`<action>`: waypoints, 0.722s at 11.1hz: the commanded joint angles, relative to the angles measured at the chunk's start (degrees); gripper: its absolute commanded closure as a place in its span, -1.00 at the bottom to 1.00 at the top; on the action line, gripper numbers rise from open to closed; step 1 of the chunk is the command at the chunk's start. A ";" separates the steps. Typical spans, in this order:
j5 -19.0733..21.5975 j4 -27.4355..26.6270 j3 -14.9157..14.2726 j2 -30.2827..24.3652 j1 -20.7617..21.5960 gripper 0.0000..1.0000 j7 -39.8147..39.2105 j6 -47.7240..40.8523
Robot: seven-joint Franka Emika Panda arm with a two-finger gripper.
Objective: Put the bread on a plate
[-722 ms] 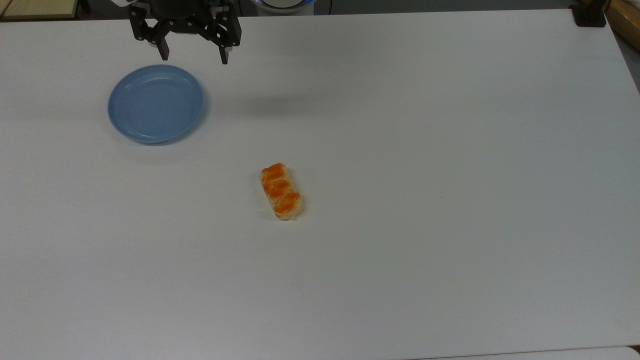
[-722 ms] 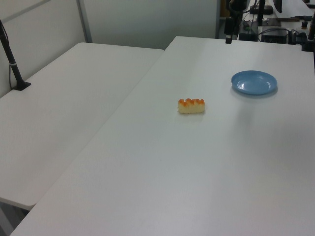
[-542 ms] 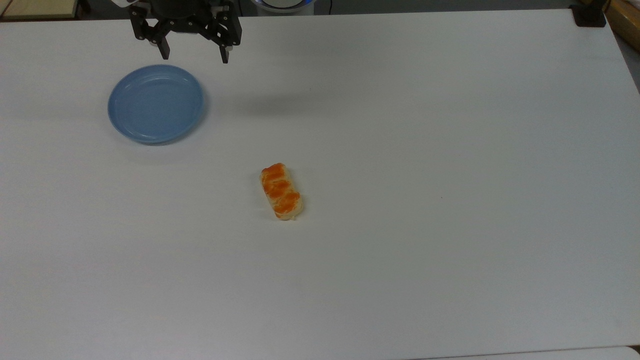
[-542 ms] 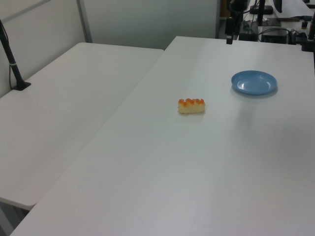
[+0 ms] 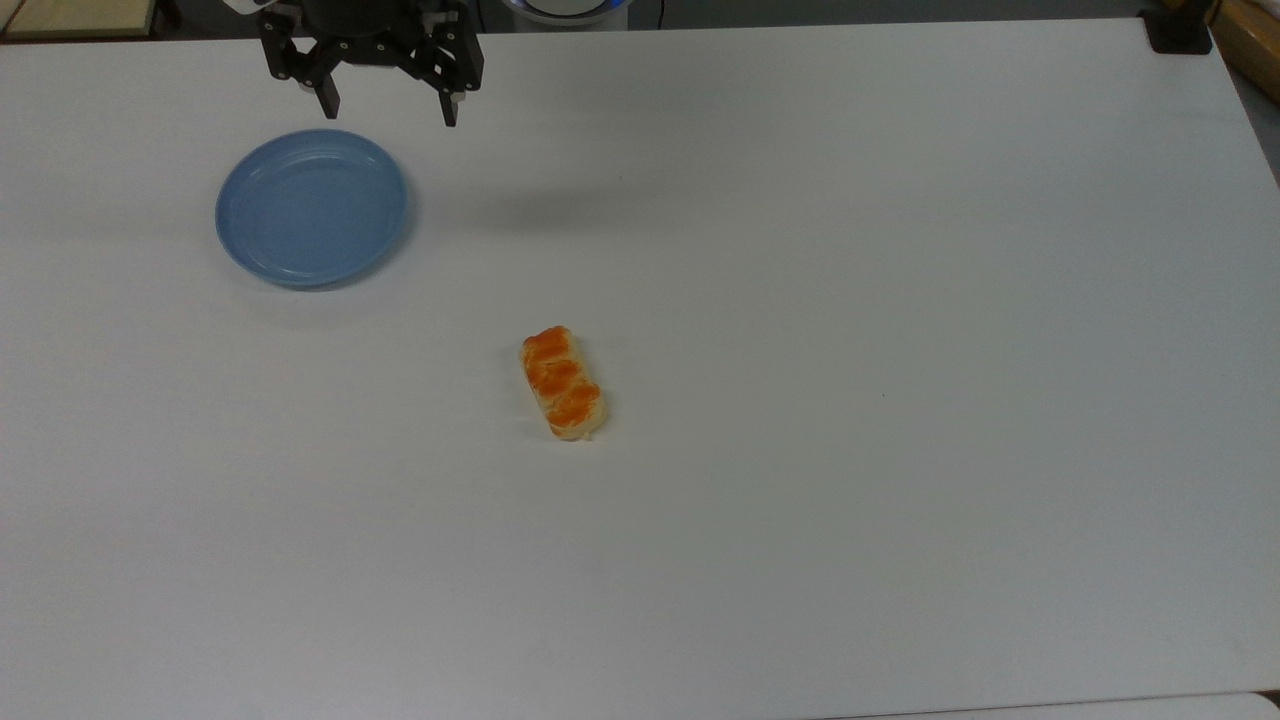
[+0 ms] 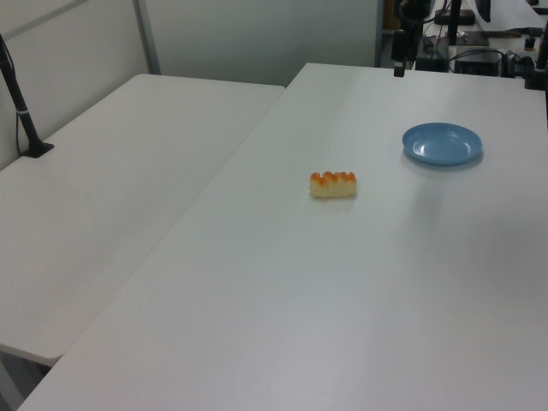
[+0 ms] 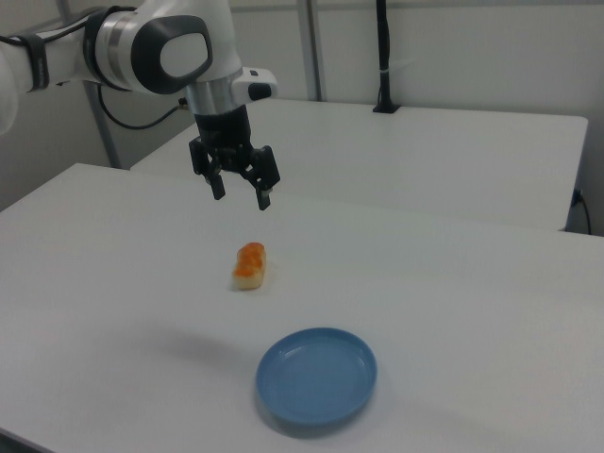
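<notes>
Nothing done yet: my tool (image 5: pixel 387 108) hangs in the air, fingers spread wide and empty, above the far edge of the surface (image 5: pixel 900 300) in the top view, just past the plate (image 5: pixel 311 208) on the top view's right. The bread (image 5: pixel 563 382) lies flat on the surface near its middle, well apart from both the plate and my tool, long axis running roughly toward the near edge in the top view. The plate is bare. All that's left, as I judge it: travel over to the bread, come down, close across its short width, lift, carry it to the plate, release. Views differ: the top view gives the layout and the bread's heading but no height; the right view shows my tool (image 7: pixel 239 192) clearly off the surface, with wrist and arm behind it, and the bread (image 7: pixel 249 265) between it and the plate (image 7: pixel 317 377); the left view shows the bread (image 6: pixel 333 184) side-on, bumps up, sitting level, and the plate (image 6: pixel 443 144) toward the far right corner
</notes>
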 commanded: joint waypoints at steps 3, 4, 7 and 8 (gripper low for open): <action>0.18 -0.81 -0.76 -1.25 1.05 -1.00 -0.17 -1.73; 0.18 -0.81 -0.76 -1.25 1.13 -1.00 -0.17 -1.73; 0.18 -0.81 -0.85 -1.25 1.13 -1.00 -0.17 -1.73; 0.18 -0.81 -0.85 -1.25 1.13 -1.00 -0.17 -1.73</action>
